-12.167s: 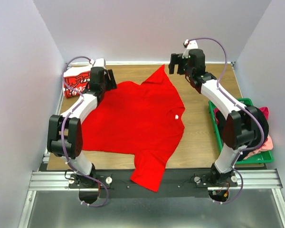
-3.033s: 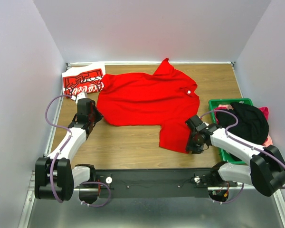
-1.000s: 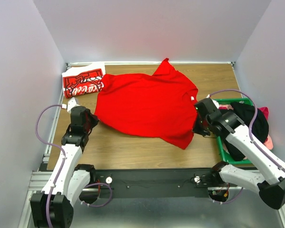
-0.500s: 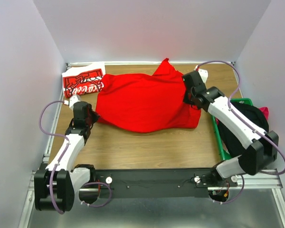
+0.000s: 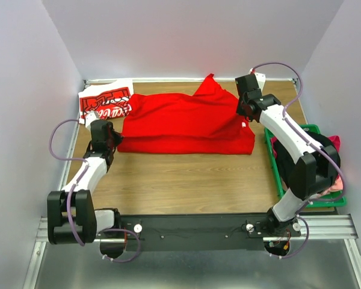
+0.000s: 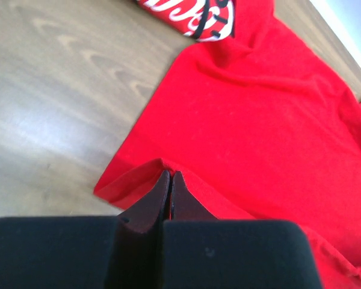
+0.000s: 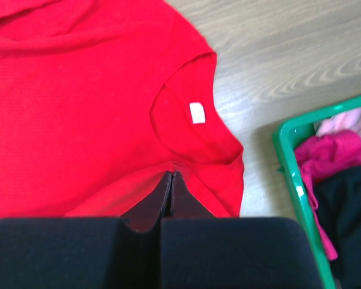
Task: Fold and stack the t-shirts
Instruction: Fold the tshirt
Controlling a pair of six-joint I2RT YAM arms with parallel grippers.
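Observation:
The plain red t-shirt lies across the middle of the table, its near half doubled over onto the far half, with one sleeve pointing to the back. My left gripper is shut on the shirt's left edge, pinching a ridge of cloth. At the right end my right gripper is shut on a fold of cloth just below the collar, which bears a white label. The white t-shirt with a red print lies folded at the back left corner, and its edge shows in the left wrist view.
A green crate stands along the right edge with black and pink clothes in it; its rim shows just right of the right gripper. Bare wood runs between the shirt and the arm bases.
The right gripper has swung from the front right to the back right, carrying the shirt's near edge over onto the far half. The left gripper drew its edge back too.

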